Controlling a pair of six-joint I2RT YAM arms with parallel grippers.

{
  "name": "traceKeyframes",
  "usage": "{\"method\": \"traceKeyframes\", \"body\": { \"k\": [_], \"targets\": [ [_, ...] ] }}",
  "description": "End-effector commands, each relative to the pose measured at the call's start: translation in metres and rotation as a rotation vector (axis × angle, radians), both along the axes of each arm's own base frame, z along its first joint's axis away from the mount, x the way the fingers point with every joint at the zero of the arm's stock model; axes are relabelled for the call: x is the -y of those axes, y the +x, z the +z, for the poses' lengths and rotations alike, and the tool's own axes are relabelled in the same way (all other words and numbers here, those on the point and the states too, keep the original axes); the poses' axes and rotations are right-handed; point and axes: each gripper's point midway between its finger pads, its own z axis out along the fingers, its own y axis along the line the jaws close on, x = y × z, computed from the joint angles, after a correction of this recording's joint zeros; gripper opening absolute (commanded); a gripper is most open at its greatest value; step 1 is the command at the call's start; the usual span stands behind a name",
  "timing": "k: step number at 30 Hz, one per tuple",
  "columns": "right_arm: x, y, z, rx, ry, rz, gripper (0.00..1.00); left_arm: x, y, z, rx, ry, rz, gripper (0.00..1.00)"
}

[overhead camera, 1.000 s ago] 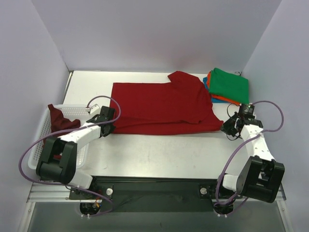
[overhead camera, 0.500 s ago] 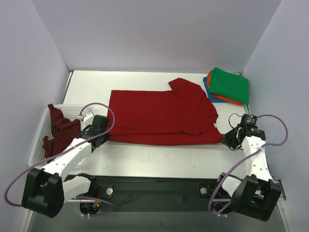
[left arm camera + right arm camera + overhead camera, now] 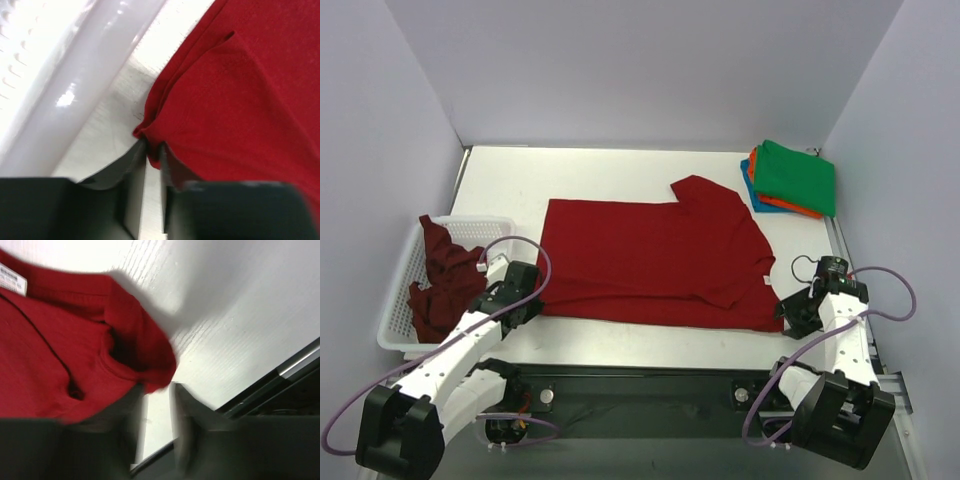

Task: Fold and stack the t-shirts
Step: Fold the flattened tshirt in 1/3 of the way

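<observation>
The bright red t-shirt lies spread flat across the middle of the table, one sleeve pointing to the far side. My left gripper is at the shirt's near left corner; in the left wrist view its jaws stand slightly open with the corner's tip loose between them. My right gripper is at the near right corner, open, with the bunched hem resting at its left fingertip. The maroon t-shirt lies crumpled in the basket. Folded green, orange and blue t-shirts are stacked at the far right.
A white mesh basket stands at the left edge, its rim close to my left gripper. The table's near edge rail runs just beside my right gripper. White walls close in the table on three sides.
Both arms drew back toward the near edge, dragging the red shirt with them and flattening it. Both grippers, shut on its corners before, have now opened.
</observation>
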Motion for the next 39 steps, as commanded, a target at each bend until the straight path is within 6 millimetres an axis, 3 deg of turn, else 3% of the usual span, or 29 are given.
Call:
{"method": "traceKeyframes", "body": {
  "k": [1,4,7,10,16,21,27,34,39],
  "targets": [
    [0.005,-0.011,0.002,-0.063,-0.02,-0.02,0.45,0.001,-0.002,0.007,0.015,-0.011,-0.007,0.31],
    [0.011,-0.009,0.007,-0.062,-0.051,-0.019,0.63,0.002,0.003,0.023,0.052,-0.008,-0.028,0.49],
    [0.019,-0.006,0.014,-0.06,-0.09,-0.019,0.64,0.007,0.013,0.044,0.089,-0.011,-0.065,0.55],
    [0.023,-0.002,0.02,-0.054,-0.107,-0.004,0.64,0.014,0.023,0.06,0.11,-0.018,-0.111,0.56],
    [0.021,0.031,0.047,0.069,-0.203,0.087,0.64,0.023,0.049,0.072,0.154,-0.016,-0.15,0.54],
    [-0.015,0.058,0.06,0.143,-0.211,0.225,0.63,0.023,0.073,0.064,0.116,0.012,-0.085,0.46],
    [-0.059,0.075,0.053,0.219,-0.184,0.368,0.61,0.022,0.099,0.054,0.09,0.032,0.024,0.45],
    [-0.085,0.087,0.043,0.245,-0.173,0.518,0.6,0.027,0.11,0.034,0.022,0.041,0.07,0.46],
    [-0.096,0.11,0.045,0.274,-0.196,0.622,0.55,0.027,0.111,0.023,0.0,0.047,0.091,0.46]
  ]
}}
